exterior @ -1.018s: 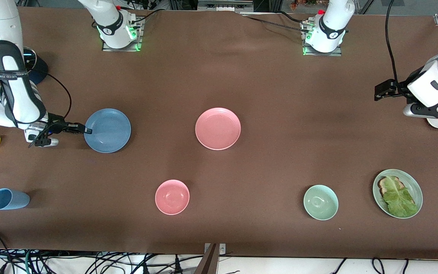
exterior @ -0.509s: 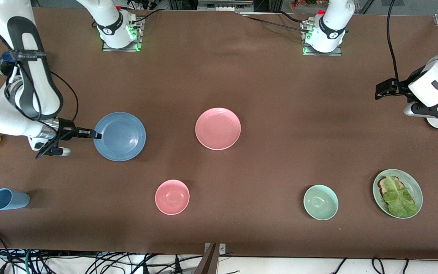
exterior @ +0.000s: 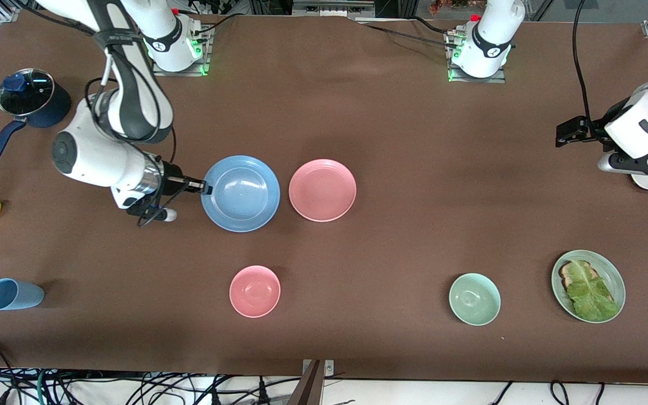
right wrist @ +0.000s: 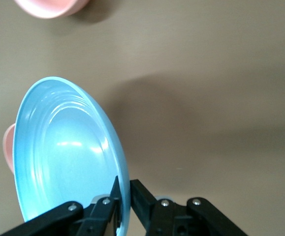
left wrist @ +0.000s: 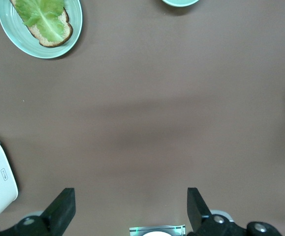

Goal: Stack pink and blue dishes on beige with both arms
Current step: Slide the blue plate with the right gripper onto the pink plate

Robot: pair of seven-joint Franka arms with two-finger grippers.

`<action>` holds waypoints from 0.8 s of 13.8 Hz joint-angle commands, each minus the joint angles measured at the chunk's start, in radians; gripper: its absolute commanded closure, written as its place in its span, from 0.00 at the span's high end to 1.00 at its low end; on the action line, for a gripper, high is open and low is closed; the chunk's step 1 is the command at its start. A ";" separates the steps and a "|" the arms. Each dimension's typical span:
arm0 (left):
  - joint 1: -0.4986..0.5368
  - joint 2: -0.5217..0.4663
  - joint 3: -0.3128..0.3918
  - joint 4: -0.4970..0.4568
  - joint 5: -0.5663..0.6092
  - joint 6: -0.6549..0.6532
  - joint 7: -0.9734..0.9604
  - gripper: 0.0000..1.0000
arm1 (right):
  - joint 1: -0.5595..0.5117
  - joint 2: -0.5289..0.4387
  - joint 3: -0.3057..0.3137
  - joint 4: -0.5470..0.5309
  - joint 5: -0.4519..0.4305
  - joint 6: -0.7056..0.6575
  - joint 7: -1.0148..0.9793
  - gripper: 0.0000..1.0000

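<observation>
Now my right gripper (exterior: 203,187) fingers pinch the blue plate (exterior: 241,193) rim, lifted beside the pink plate (exterior: 322,190); left gripper (left wrist: 131,209) waits, fingers wide, over bare bench (exterior: 414,169)

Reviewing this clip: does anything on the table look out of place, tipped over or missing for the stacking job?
Two things. The blue cup lies on its side near the front edge at the right arm's end. No beige plate shows in any view, though the right gripper already carries the blue plate by its rim beside the pink plate.
</observation>
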 commanded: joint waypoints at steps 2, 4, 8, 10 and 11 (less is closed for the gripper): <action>0.009 0.008 -0.004 0.021 0.019 -0.020 0.027 1.00 | 0.129 -0.018 0.026 -0.046 -0.013 0.177 0.083 0.00; 0.009 0.008 -0.004 0.021 0.019 -0.020 0.027 1.00 | 0.147 -0.006 0.082 -0.072 -0.014 0.274 0.094 0.00; 0.009 0.008 -0.005 0.021 0.017 -0.020 0.021 1.00 | 0.189 0.050 0.124 -0.077 -0.016 0.382 0.080 0.00; 0.005 0.008 -0.007 0.030 0.016 -0.020 0.017 1.00 | 0.227 0.092 0.124 -0.075 -0.016 0.438 0.080 0.00; -0.001 0.017 -0.007 0.048 0.017 -0.024 0.015 1.00 | 0.235 0.112 0.124 -0.071 -0.016 0.445 0.075 0.00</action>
